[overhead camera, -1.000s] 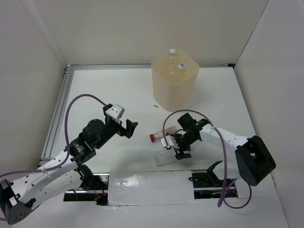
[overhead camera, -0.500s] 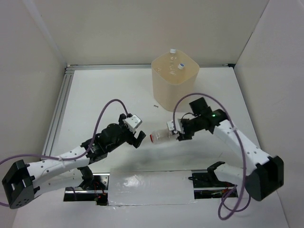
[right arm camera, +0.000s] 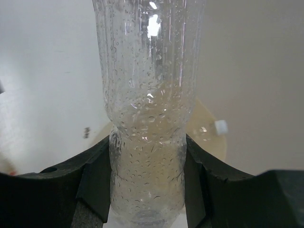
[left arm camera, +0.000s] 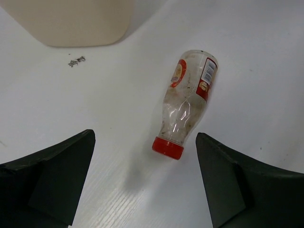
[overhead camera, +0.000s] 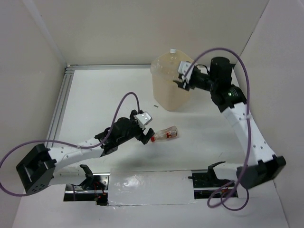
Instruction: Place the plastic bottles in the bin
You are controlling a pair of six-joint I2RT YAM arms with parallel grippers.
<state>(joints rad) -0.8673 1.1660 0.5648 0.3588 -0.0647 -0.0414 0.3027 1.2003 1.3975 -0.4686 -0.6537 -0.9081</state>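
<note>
A short bottle with a red cap and red-orange label lies on its side on the table, cap toward my left gripper. That gripper is open, its fingers on either side of the cap and not touching it; in the top view the left gripper sits just left of this bottle. My right gripper is shut on a clear plastic bottle beaded with droplets. In the top view the right gripper hovers over the rim of the beige bin. A white cap shows inside the bin.
A metal rail runs along the table's left edge. White walls close in the back and both sides. The bin's lower corner sits just beyond a small dark mark on the table. The right arm's purple cable loops high.
The right arm has lifted the clear bottle from the table's middle up to the bin's rim. The left gripper slid right to the red-capped bottle, which stayed on the table.
</note>
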